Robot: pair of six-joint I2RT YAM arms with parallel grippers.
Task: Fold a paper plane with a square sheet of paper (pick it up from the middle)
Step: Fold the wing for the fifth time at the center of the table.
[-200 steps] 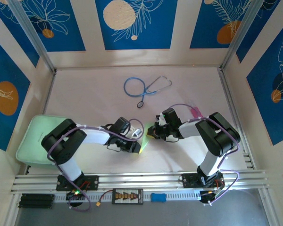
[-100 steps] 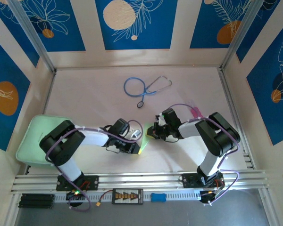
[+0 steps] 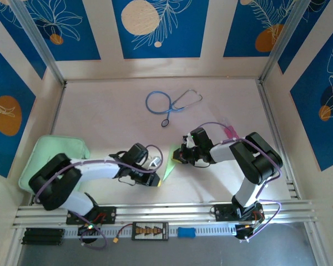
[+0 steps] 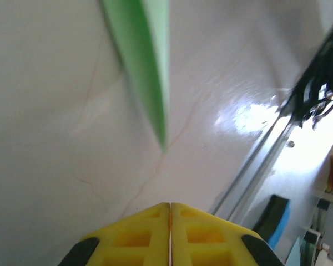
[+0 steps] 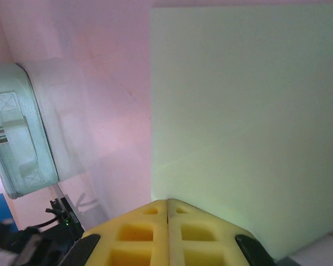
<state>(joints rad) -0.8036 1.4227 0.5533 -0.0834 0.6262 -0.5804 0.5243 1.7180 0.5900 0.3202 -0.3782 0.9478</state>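
The left arm has risen slightly and its left hand has pulled back a little from the thin, pale green folded paper. Its 2 fingers are pressed together, holding nothing. The paper lies on the white surface between both hands. The right hand is also squeezed together, its tip at the paper's edge. The paper looks light, floppy and easy to crumple or slide, so pinch it gently at the middle fold.

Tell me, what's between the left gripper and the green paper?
Just bare white table. In the left wrist view, the shut left gripper points at the tip of the green paper, with nothing lying in the gap.
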